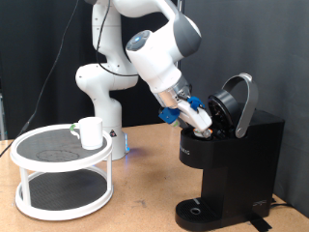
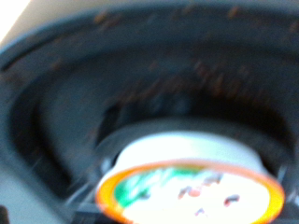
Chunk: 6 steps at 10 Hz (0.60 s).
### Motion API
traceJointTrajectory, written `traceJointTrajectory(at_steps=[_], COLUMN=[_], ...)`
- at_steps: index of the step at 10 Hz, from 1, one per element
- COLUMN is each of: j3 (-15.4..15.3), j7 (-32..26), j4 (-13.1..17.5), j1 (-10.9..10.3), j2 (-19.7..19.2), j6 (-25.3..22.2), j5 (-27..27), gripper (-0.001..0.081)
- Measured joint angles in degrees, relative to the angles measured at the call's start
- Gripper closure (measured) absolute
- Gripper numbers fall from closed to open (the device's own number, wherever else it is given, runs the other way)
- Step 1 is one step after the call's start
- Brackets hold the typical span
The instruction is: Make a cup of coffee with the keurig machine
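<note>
The black keurig machine (image 1: 232,159) stands at the exterior view's right with its rounded lid (image 1: 238,101) hinged open. My gripper (image 1: 206,123), on blue mounts, reaches down into the open top of the machine. The wrist view is blurred: it shows a white pod with an orange rim and printed foil (image 2: 192,187) close up, against the dark round chamber (image 2: 112,103). No fingers show there, so I cannot tell whether the pod is held. The white cup (image 1: 91,132) stands on the top shelf of a round stand, far from the gripper.
The white two-tier round stand (image 1: 58,188) with dark mesh shelves sits at the exterior view's left on the wooden table (image 1: 145,193). The machine's round drip base (image 1: 198,211) has nothing on it. The robot's base stands behind the stand.
</note>
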State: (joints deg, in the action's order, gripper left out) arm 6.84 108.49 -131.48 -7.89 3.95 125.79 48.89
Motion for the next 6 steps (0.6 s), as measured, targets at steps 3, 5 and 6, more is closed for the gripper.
traceJointTrajectory(at_steps=[3, 5, 6], j3=[1.93, 1.96, 2.3], j7=[-2.08, -2.94, -4.51], j4=[-0.04, -0.09, -0.09], j1=[1.27, 1.28, 1.36], j2=[3.96, 3.78, 4.21], j6=[-4.97, -4.8, -4.8], j5=[1.76, 3.33, 5.84], gripper=[0.0072, 0.0072, 0.0072])
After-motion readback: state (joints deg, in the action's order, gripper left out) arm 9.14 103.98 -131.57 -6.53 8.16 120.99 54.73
